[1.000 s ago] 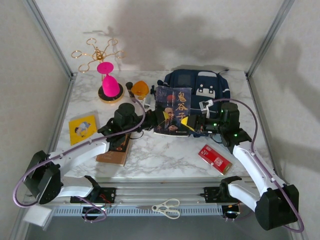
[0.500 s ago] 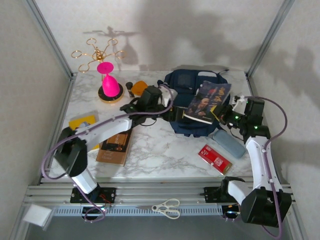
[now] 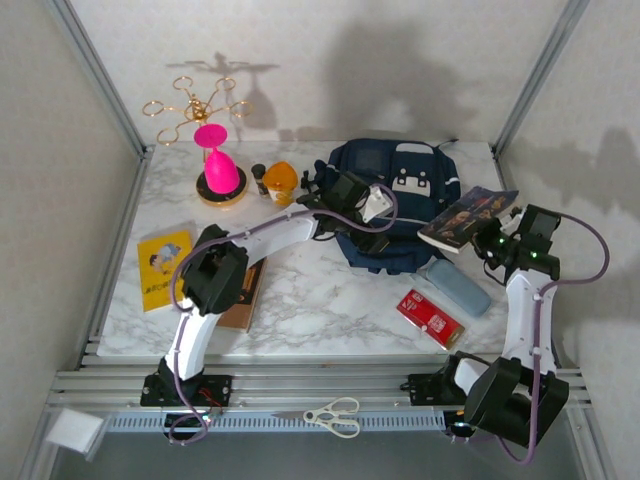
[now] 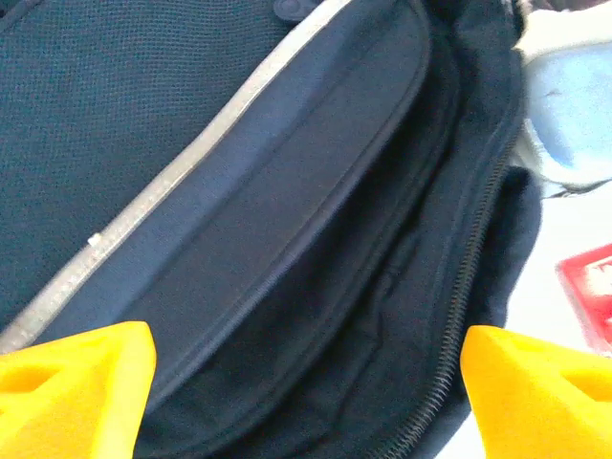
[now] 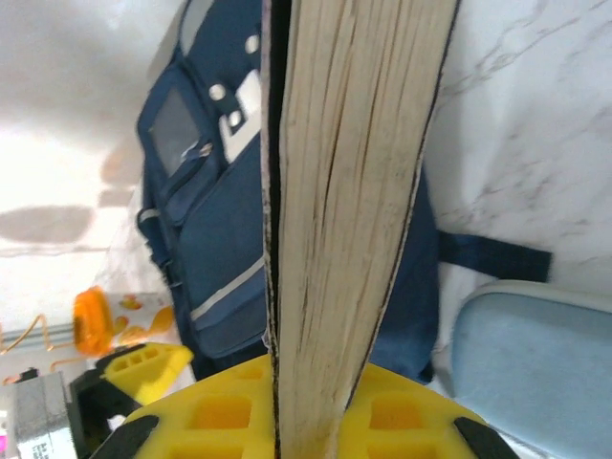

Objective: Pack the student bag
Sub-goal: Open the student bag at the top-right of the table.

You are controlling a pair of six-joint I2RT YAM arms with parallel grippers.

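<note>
The navy student bag (image 3: 410, 185) lies at the back centre of the table, its near end unzipped. My left gripper (image 3: 368, 228) hangs over that opening. In the left wrist view its yellow fingertips (image 4: 76, 387) stand wide apart, open, with the bag's dark inside (image 4: 316, 287) and zip (image 4: 469, 316) between them. My right gripper (image 3: 492, 238) is shut on a book (image 3: 468, 213), held off the bag's right side. The right wrist view shows the book's page edge (image 5: 354, 191) clamped upright between the yellow jaws, the bag (image 5: 220, 239) behind it.
A light blue pencil case (image 3: 458, 282) and a red box (image 3: 430, 315) lie right of the bag's opening. A brown book (image 3: 238, 290) and yellow booklet (image 3: 165, 268) lie at left. A pink goblet (image 3: 220, 165), gold rack (image 3: 195, 105) and orange bottle (image 3: 280, 178) stand behind.
My right gripper has carried the book from the table's middle out to the right of the bag. My left arm has swung back and right, bringing its gripper over the bag's opening.
</note>
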